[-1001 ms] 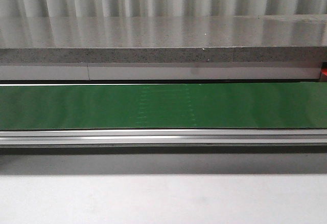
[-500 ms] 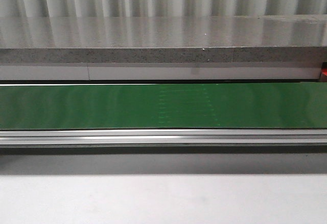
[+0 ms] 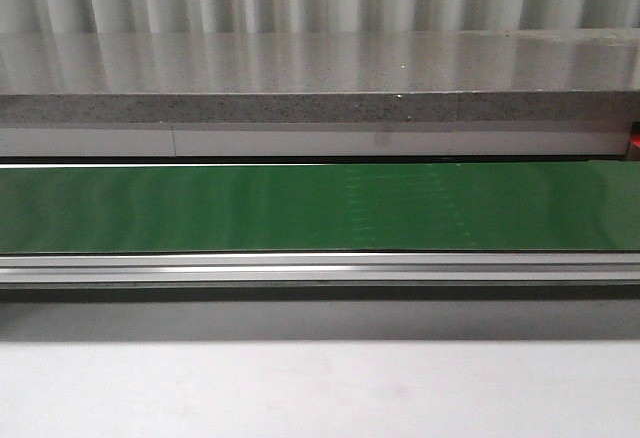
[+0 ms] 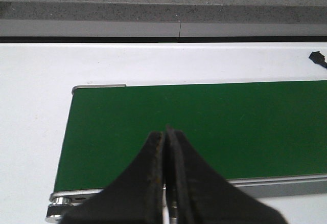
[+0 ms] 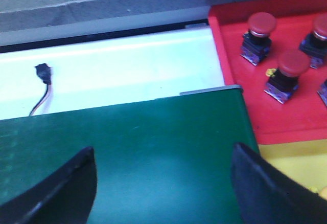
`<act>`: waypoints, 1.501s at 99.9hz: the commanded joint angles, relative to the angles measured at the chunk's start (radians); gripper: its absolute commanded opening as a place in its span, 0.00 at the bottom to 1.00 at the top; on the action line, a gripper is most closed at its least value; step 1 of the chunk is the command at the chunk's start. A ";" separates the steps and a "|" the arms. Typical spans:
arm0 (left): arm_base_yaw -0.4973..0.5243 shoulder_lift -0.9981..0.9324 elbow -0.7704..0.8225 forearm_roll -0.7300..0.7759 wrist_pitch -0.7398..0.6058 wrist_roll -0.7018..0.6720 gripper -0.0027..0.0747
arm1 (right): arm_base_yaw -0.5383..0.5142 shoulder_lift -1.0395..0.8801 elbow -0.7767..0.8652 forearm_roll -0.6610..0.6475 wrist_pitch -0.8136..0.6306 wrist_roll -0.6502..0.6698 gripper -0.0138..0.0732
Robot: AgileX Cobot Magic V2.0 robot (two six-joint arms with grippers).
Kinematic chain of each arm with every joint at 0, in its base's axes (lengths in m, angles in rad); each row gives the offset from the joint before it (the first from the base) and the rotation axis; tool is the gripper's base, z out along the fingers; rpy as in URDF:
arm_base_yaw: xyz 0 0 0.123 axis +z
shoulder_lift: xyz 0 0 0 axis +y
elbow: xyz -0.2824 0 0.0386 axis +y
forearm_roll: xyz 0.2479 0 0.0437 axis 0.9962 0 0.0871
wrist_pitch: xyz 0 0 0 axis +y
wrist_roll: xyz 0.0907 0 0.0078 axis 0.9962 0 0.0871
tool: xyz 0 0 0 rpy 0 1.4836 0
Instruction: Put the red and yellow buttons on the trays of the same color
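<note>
In the right wrist view a red tray [image 5: 240, 88] holds red buttons on dark bases, one [image 5: 261, 24] near its corner, another [image 5: 293, 63] closer to me and a third [image 5: 321, 27] at the picture's edge. A yellow tray [image 5: 288, 163] adjoins the red one. The edge of a yellow button is in view on the yellow tray. My right gripper [image 5: 162, 157] hangs open over the end of the green belt [image 5: 153, 147], nothing between its fingers. My left gripper [image 4: 166, 133] is shut and empty above the other end of the belt [image 4: 214, 116]. Neither gripper appears in the front view, where the belt [image 3: 200, 208] carries nothing.
A grey stone counter [image 3: 300, 78] runs behind the belt. An aluminium rail [image 3: 300, 268] lines its near side. A small black connector with wires [image 5: 43, 74] lies on the white table behind the belt, and also shows as a connector [image 4: 317, 58] in the left wrist view.
The faint seam marks on the green belt have shifted to the right in the front view, so the belt is running rightwards. Nothing else differs.
</note>
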 commanded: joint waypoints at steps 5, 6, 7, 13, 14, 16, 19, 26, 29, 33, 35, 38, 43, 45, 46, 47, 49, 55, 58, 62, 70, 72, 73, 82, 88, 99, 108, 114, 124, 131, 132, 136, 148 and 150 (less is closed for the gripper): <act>-0.007 0.000 -0.026 -0.020 -0.067 0.003 0.01 | 0.049 -0.116 0.041 0.002 -0.096 -0.030 0.79; -0.007 0.000 -0.026 -0.020 -0.067 0.003 0.01 | 0.049 -0.122 0.045 0.002 -0.096 -0.030 0.79; -0.007 0.000 -0.026 -0.020 -0.067 0.003 0.01 | 0.051 -0.132 0.049 0.002 -0.094 -0.033 0.79; -0.007 0.000 -0.026 -0.020 -0.067 0.003 0.01 | 0.055 -0.187 0.086 0.002 -0.089 -0.053 0.78; -0.007 0.000 -0.026 -0.020 -0.067 0.003 0.01 | 0.055 -0.193 0.086 0.002 -0.089 -0.053 0.78; -0.007 0.000 -0.026 -0.020 -0.067 0.003 0.01 | 0.055 -0.205 0.098 0.002 -0.087 -0.057 0.77; -0.007 0.000 -0.026 -0.020 -0.067 0.003 0.01 | 0.055 -0.237 0.118 0.002 -0.085 -0.058 0.76; -0.007 0.000 -0.026 -0.020 -0.067 0.003 0.01 | 0.055 -0.302 0.151 0.002 -0.078 -0.058 0.70; -0.007 0.000 -0.026 -0.020 -0.067 0.003 0.01 | 0.055 -0.327 0.160 0.002 -0.076 -0.058 0.66; -0.007 0.000 -0.026 -0.020 -0.067 0.003 0.01 | 0.055 -0.365 0.177 0.002 -0.068 -0.058 0.61; -0.007 0.000 -0.026 -0.020 -0.067 0.003 0.01 | 0.055 -0.382 0.181 0.002 -0.062 -0.058 0.59; -0.007 0.000 -0.026 -0.020 -0.067 0.003 0.01 | 0.055 -0.410 0.192 0.002 -0.057 -0.058 0.53; -0.007 0.000 -0.026 -0.020 -0.067 0.003 0.01 | 0.055 -0.439 0.203 0.002 -0.048 -0.058 0.45; -0.007 0.000 -0.026 -0.020 -0.067 0.003 0.01 | 0.055 -0.452 0.209 0.002 -0.043 -0.058 0.41; -0.007 0.000 -0.026 -0.020 -0.067 0.003 0.01 | 0.055 -0.457 0.211 0.002 -0.041 -0.058 0.40; -0.007 0.000 -0.026 -0.020 -0.067 0.003 0.01 | 0.055 -0.465 0.213 0.002 -0.040 -0.058 0.38; -0.007 0.000 -0.026 -0.020 -0.067 0.003 0.01 | 0.055 -0.476 0.215 0.002 -0.036 -0.058 0.35; -0.007 0.000 -0.026 -0.020 -0.067 0.003 0.01 | 0.055 -0.501 0.219 0.002 -0.020 -0.058 0.24; -0.007 0.000 -0.026 -0.020 -0.067 0.003 0.01 | 0.055 -0.512 0.219 0.002 -0.013 -0.058 0.18; -0.007 0.000 -0.026 -0.020 -0.067 0.003 0.01 | 0.055 -0.521 0.219 0.002 -0.011 -0.058 0.12; -0.007 0.000 -0.026 -0.020 -0.067 0.003 0.01 | 0.055 -0.524 0.219 0.002 -0.011 -0.058 0.09; -0.007 0.000 -0.026 -0.020 -0.067 0.003 0.01 | 0.055 -0.524 0.219 0.002 -0.011 -0.058 0.08; -0.007 0.000 -0.026 -0.020 -0.067 0.003 0.01 | 0.055 -0.524 0.219 0.002 -0.011 -0.058 0.08; -0.007 0.000 -0.026 -0.020 -0.067 0.003 0.01 | 0.055 -0.524 0.219 0.002 -0.008 -0.058 0.08; -0.007 0.000 -0.026 -0.020 -0.067 0.003 0.01 | 0.055 -0.524 0.219 0.002 -0.008 -0.058 0.08; -0.007 0.000 -0.026 -0.020 -0.067 0.003 0.01 | 0.055 -0.524 0.219 0.002 -0.008 -0.058 0.08; -0.007 0.000 -0.026 -0.020 -0.067 0.003 0.01 | 0.055 -0.524 0.219 0.002 -0.008 -0.058 0.08; -0.007 0.000 -0.026 -0.020 -0.067 0.003 0.01 | 0.055 -0.524 0.219 0.002 -0.008 -0.058 0.08; -0.007 0.000 -0.026 -0.020 -0.067 0.003 0.01 | 0.055 -0.524 0.219 0.002 -0.008 -0.058 0.08; -0.007 0.000 -0.026 -0.020 -0.067 0.003 0.01 | 0.055 -0.524 0.219 0.002 -0.008 -0.058 0.08; -0.007 0.000 -0.026 -0.020 -0.067 0.003 0.01 | 0.055 -0.524 0.219 0.002 -0.008 -0.058 0.08; -0.007 0.000 -0.026 -0.020 -0.067 0.003 0.01 | 0.055 -0.524 0.219 0.002 -0.008 -0.058 0.08; -0.007 0.000 -0.026 -0.020 -0.067 0.003 0.01 | 0.055 -0.524 0.219 0.002 -0.008 -0.058 0.08; -0.007 0.000 -0.026 -0.020 -0.067 0.003 0.01 | 0.055 -0.524 0.219 0.002 -0.008 -0.058 0.08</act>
